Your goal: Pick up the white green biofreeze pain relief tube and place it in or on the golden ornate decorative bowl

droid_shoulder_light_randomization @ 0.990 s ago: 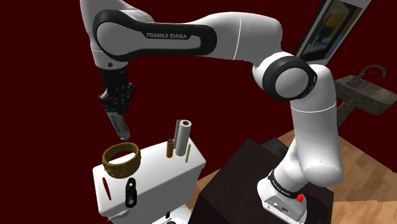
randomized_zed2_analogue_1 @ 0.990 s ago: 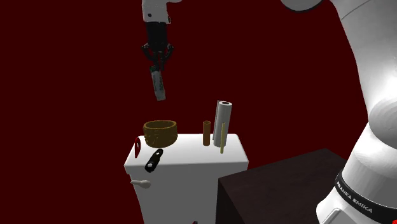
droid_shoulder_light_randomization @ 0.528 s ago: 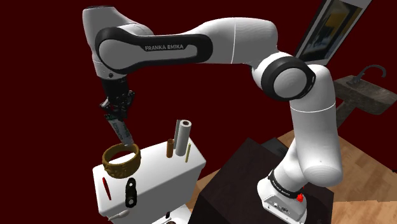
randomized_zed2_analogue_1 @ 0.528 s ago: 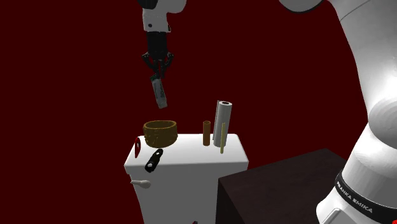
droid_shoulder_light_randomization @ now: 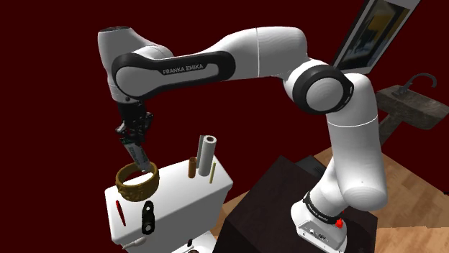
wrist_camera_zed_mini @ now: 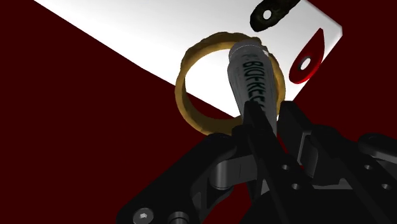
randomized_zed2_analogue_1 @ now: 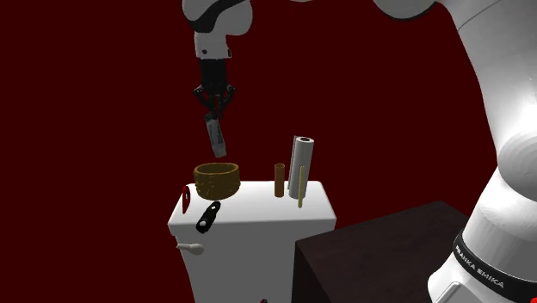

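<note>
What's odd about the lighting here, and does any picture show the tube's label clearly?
Shoulder view: flat dark red backdrop, white arm brightly lit, nothing blurred. Second exterior view: same red; the tube looks dim grey, label unreadable. Wrist view: the tube's dark lettering is sharp, over the golden bowl.

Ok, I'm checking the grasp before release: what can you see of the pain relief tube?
The tube is a slim grey cylinder with dark lettering along it and a lighter round cap at its free end. The jaws of the gripper clasp its upper end. It hangs tilted, cap down, above the ornate golden-brown bowl, with a gap between them in the second exterior view. Only the jaws touch it.
</note>
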### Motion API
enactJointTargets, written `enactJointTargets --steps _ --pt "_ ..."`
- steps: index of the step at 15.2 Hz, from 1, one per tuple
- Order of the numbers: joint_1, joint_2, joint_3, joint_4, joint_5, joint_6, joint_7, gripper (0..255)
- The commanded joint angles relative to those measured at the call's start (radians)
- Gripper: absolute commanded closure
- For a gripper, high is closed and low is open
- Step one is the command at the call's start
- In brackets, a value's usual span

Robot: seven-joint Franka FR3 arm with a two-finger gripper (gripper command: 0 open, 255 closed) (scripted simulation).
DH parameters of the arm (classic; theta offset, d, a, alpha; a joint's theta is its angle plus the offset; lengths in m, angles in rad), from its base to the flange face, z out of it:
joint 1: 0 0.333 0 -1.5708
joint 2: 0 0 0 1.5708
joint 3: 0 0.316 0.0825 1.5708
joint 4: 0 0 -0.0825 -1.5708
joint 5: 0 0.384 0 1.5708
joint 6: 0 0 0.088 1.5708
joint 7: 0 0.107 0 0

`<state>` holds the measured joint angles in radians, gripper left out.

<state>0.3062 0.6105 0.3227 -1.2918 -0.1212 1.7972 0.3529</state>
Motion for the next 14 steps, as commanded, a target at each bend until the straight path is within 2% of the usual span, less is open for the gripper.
enactJointTargets --steps 1,9,14 --pt "-0.003 0.003 -0.001 -0.023 -0.001 0.026 -0.002 255" --pt "-0.005 0.036 -0.008 -0.091 -0.011 0.125 0.001 255" --pt "-0.005 0.036 -0.008 -0.091 -0.011 0.125 0.001 255"
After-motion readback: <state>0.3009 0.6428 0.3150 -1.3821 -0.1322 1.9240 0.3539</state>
